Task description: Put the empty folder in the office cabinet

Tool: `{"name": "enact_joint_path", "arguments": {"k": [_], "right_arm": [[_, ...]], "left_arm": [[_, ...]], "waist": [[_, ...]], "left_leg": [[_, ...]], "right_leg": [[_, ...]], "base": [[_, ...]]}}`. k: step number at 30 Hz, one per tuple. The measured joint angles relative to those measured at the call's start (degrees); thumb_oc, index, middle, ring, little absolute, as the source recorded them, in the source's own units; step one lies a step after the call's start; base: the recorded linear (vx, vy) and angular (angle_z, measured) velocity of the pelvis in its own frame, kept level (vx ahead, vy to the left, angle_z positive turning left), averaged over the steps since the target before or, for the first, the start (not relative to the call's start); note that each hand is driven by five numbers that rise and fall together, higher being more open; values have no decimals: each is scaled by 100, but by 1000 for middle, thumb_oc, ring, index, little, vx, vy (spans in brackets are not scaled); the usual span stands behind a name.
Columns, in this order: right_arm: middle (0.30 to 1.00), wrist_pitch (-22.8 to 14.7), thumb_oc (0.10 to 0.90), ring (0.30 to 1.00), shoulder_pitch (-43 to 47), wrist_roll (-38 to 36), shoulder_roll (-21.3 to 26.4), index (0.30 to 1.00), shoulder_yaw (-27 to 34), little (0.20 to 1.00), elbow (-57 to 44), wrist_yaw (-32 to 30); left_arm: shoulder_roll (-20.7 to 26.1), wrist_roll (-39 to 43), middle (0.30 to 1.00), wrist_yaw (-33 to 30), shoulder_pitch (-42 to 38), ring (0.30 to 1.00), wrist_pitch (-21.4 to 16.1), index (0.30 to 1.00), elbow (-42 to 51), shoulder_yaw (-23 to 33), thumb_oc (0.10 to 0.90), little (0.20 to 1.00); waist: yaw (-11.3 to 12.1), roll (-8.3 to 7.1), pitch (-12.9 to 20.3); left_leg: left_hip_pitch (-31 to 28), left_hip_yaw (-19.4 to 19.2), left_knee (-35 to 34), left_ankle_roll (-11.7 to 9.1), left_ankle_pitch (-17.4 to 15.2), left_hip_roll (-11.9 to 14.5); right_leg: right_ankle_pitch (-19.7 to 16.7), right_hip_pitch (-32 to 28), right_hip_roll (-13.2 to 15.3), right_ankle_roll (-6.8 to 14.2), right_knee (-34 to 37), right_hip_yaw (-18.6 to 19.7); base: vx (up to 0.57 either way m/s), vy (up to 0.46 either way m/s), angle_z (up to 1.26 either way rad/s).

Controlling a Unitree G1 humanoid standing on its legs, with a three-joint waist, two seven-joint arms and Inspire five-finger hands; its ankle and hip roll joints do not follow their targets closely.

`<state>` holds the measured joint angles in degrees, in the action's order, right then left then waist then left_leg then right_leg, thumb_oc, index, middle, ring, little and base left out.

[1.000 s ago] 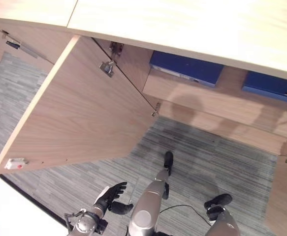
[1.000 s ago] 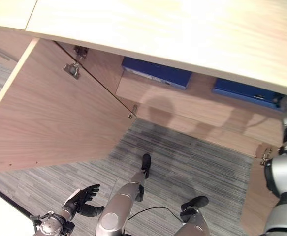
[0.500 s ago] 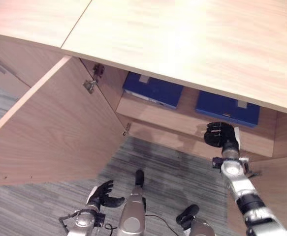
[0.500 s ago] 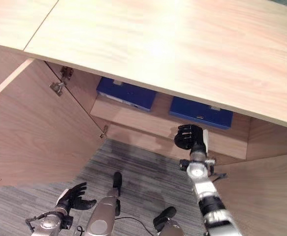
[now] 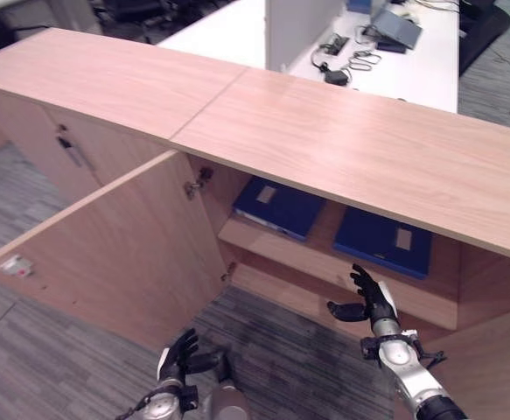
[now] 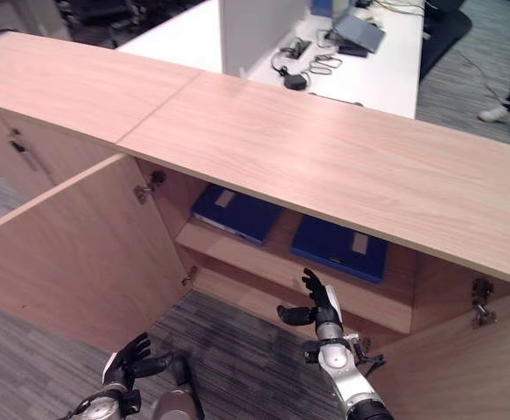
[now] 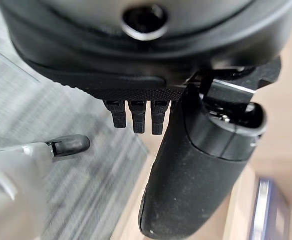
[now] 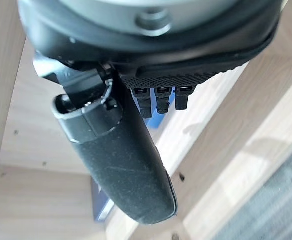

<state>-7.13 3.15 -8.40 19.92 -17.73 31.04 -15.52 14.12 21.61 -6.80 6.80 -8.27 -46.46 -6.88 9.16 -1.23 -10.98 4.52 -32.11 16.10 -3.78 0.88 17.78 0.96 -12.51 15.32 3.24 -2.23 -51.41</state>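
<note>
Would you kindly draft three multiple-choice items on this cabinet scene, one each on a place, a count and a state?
1. Where do the blue folders lie?
A. on the cabinet's top
B. on the shelf inside the cabinet
C. on the carpet

2. How many blue folders are in the cabinet?
A. one
B. two
C. four

3. How is the right hand?
A. open, holding nothing
B. curled round a folder
C. gripping the door's edge

Key: 1 B, the left folder and the right folder rest on the shelf under the top. 2 B, those two show. 3 A, the right hand has spread fingers before the shelf; the left door stands open, and the left hand hangs low, open too.
</note>
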Motion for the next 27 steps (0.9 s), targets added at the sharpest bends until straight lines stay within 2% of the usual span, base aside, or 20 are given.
{"name": "enact_joint_path", "arguments": {"k": [2,3,4,5,6,7,8,9,12,13,14,15,16,17,18,19,20,21,22,27], "right_arm": [[900,-1,800,900,-296,46,186,900,55,900,11,21],[900,15,800,900,-475,46,292,900,197,900,38,33],[900,120,800,900,-766,43,287,900,404,900,80,57],[900,137,800,900,-701,46,150,900,379,900,128,139],[900,61,800,900,-689,48,-119,900,535,900,120,194],[900,87,800,900,-717,45,-236,900,680,900,191,188],[900,175,800,900,-620,44,-321,900,720,900,303,173],[900,179,800,900,-614,47,-325,900,676,900,269,188],[900,202,800,900,-535,45,-548,900,704,900,269,183],[900,201,800,900,-497,47,-681,900,658,900,307,197],[900,198,800,900,-490,47,-701,900,627,900,305,229],[900,165,800,900,-332,19,-1039,900,491,900,270,116],[900,145,800,900,-189,21,-1129,900,359,900,284,163],[900,112,800,900,-61,40,-1194,900,335,900,341,413],[900,72,800,900,-150,44,-1105,900,241,900,127,505],[900,25,800,900,-234,44,-1024,900,270,900,-5,503],[900,-7,800,900,-224,44,-1024,900,356,900,109,507],[900,-2,800,900,-255,48,-993,900,430,900,120,509],[900,64,800,900,-218,46,-943,900,541,900,269,507],[900,20,800,900,-361,55,-458,900,788,900,54,489]], "left_arm": [[-99,1,900,8,158,900,-31,900,51,-19,800,900],[-170,-3,900,29,132,900,-34,900,56,-27,800,900],[-175,0,900,38,-4,900,-51,900,163,-123,800,900],[-98,0,900,33,-64,900,-80,900,285,-141,800,900],[41,-4,900,1,-158,900,17,900,172,-138,800,900],[52,-36,900,41,-290,900,49,900,184,-173,800,900],[58,-77,900,68,-330,900,67,900,169,-180,800,900],[54,-183,900,80,-212,900,74,900,174,-184,800,900],[64,-307,900,86,-91,900,88,900,41,-108,800,900],[50,-403,900,36,-93,900,100,900,-89,-46,800,900],[62,-404,900,-12,-96,900,109,900,-82,-2,800,900],[127,-409,900,68,-327,900,-437,900,-693,884,800,900],[67,-389,900,113,-313,900,-390,900,-905,964,800,900],[-130,-378,900,136,-236,900,-254,900,-861,1094,800,900],[-102,-402,900,85,158,900,-104,900,-323,676,800,900],[-19,-405,900,146,279,900,-63,900,-37,414,800,900],[301,-413,900,279,404,900,-60,900,431,178,800,900],[482,-416,900,293,517,900,-82,900,675,111,800,900],[602,-415,900,265,547,900,-20,900,703,132,800,900],[746,-394,900,293,731,900,-54,900,1188,251,800,900]], "waist": [[-255,190,212],[-369,270,263],[-544,194,308],[-548,29,281],[-658,-62,283],[-727,-180,305],[-737,-253,272],[-739,-200,299],[-727,-275,294],[-681,-313,260],[-653,-281,252],[-337,-219,207],[-256,-195,192],[-267,-30,94],[-292,236,50],[-293,285,8],[-279,-113,-129],[-254,-225,-157],[-248,-325,-203],[-259,-87,-26]], "left_leg": [[-329,70,267,-43,-145,-131],[-361,54,-58,132,-364,-341],[-326,14,-462,444,-287,-701],[-243,128,-841,583,-103,-891],[72,321,-894,653,-6,-1020],[85,119,-930,810,-165,-1156],[122,-248,-323,831,-386,-963],[101,-236,216,602,-884,-727],[15,-151,187,899,-1081,-1119],[-264,-38,-213,958,-1082,-1404],[-339,-9,-413,975,-1013,-1491],[-285,549,-518,1134,-962,-2030],[-206,552,-509,1132,-964,-2113],[-292,806,-592,1245,-927,-2080],[-259,1109,-843,1341,-699,-2015],[-268,1306,-1086,1056,-596,-2031],[-94,1148,-611,922,-874,-1979],[-157,1272,-492,1127,-896,-1766],[-338,1208,-735,1225,-740,-2002],[-747,1016,-1439,1149,-573,-2015]], "right_leg": [[-46,-82,114,131,-251,-271],[-6,-83,301,183,-622,-509],[108,-33,682,89,-1243,-743],[622,358,790,54,-1451,-530],[370,466,414,59,-883,-238],[-67,375,485,298,-658,-446],[36,412,746,210,-848,-636],[57,385,817,268,-1027,-599],[-547,338,1352,117,-1621,-471],[-404,447,1671,249,-2148,-407],[-297,518,1605,252,-2189,-402],[-112,1371,2199,906,-3691,293],[-150,1654,2354,964,-3866,401],[-130,1630,2103,929,-3538,428],[72,1763,1228,969,-2730,1363],[168,1764,838,938,-2305,1612],[154,1790,778,646,-1765,1700],[153,1807,784,753,-1812,1689],[37,1795,829,592,-1677,1641],[-78,1772,261,420,-1502,1462]], "base": [[-139,154,104],[-115,152,217],[-118,204,193],[-68,380,189],[-70,373,135],[11,321,137],[-4,194,92],[13,257,30],[48,319,34],[178,461,59],[173,444,110],[67,325,115],[-32,110,128],[42,73,94],[90,5,126],[89,-61,192],[44,-35,174],[93,-57,159],[77,-37,74],[50,-18,-22]]}}
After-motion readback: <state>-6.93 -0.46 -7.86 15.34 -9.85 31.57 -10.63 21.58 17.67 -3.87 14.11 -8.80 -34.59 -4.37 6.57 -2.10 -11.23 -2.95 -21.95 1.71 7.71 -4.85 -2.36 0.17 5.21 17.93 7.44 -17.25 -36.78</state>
